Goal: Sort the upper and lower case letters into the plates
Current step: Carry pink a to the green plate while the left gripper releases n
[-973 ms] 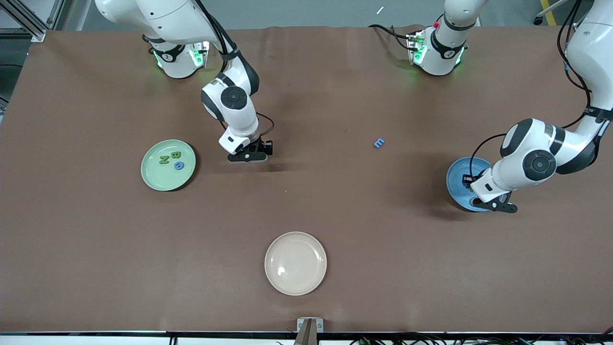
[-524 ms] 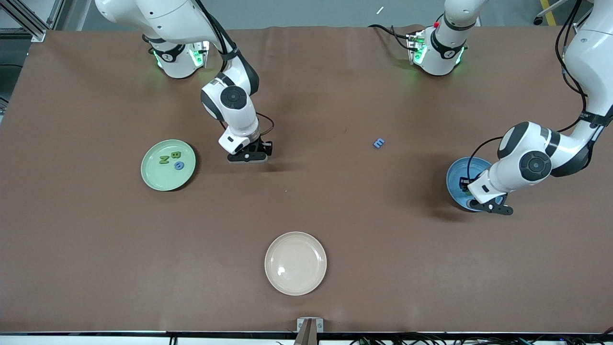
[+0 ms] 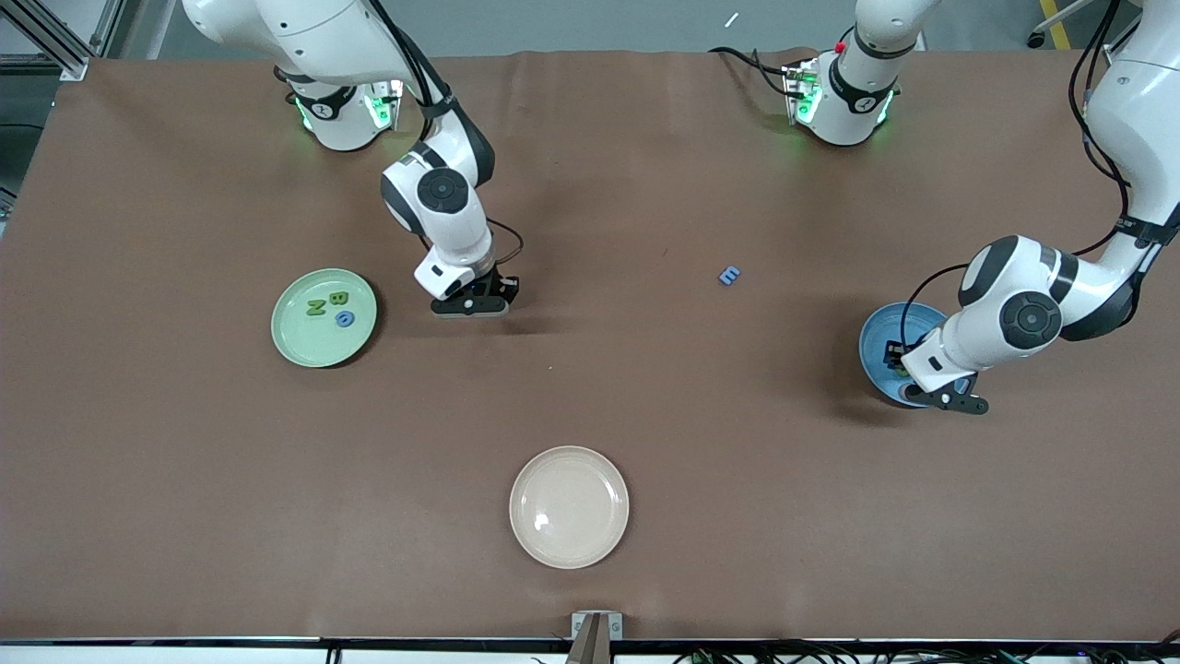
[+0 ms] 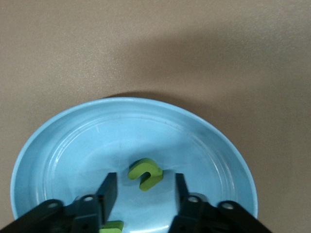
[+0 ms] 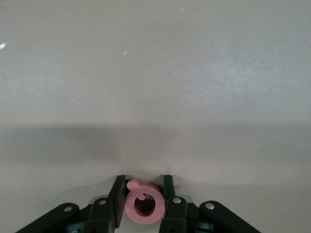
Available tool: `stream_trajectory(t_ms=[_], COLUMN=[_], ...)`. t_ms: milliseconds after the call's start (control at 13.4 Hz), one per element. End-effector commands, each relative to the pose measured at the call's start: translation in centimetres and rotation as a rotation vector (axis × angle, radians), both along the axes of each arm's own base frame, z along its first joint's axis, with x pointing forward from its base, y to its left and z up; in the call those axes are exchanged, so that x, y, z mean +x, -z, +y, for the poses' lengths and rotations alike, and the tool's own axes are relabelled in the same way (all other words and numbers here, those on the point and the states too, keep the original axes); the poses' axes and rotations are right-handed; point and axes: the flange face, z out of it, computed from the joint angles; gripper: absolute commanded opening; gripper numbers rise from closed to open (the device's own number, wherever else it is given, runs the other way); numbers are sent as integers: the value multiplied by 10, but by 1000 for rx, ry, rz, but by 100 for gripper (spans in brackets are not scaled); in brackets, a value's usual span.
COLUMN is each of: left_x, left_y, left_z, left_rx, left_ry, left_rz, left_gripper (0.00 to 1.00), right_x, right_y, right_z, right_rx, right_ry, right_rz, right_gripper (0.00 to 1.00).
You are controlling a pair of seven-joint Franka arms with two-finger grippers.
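Note:
My left gripper (image 3: 936,398) hangs open low over the sky blue plate (image 3: 878,343). In the left wrist view a green letter (image 4: 145,174) lies loose on the blue plate (image 4: 63,145) between the open fingers of the left gripper (image 4: 145,188), and a second green piece (image 4: 112,226) peeks out by one finger. My right gripper (image 3: 470,304) is low over the bare table beside the mint green plate (image 3: 300,348), shut on a pink ring-shaped letter (image 5: 142,201). The mint plate holds a green N (image 3: 315,307), a green B (image 3: 338,298) and a blue round letter (image 3: 345,319).
A small blue letter (image 3: 729,275) lies alone on the brown table between the two arms. A cream-white plate (image 3: 569,506) sits empty near the front edge. Both robot bases stand along the table's farthest edge from the front camera.
The right hand has shifted a little toward the mint green plate. The left hand has drifted slightly over the blue plate. The letters on the table and in the mint plate have not moved.

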Motion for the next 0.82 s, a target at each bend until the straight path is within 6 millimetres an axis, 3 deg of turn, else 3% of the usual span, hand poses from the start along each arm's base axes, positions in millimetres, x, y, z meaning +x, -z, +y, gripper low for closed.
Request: stream_trajectory(t_ms=[0,299,599,749], left_x=[-2,-14,-39,-54], left_y=[-32,-73,-85,-86], left_z=[-16,-67,-124,-150], left_rx=[62,36,26,4], left_ry=[56,56,58,103], left_rz=[11,45,44,41], left_gripper=[99,99,99,99], right_x=[21,52,78,85], right_y=[-2,-24,-59,-64], right_z=[-30,-86,-170,-218], right_rx=[-7,-41,-92,-97], right_ry=[2,-82,-194,-251], right_rz=[-1,20,102,129], right_gripper=[0,0,0,0])
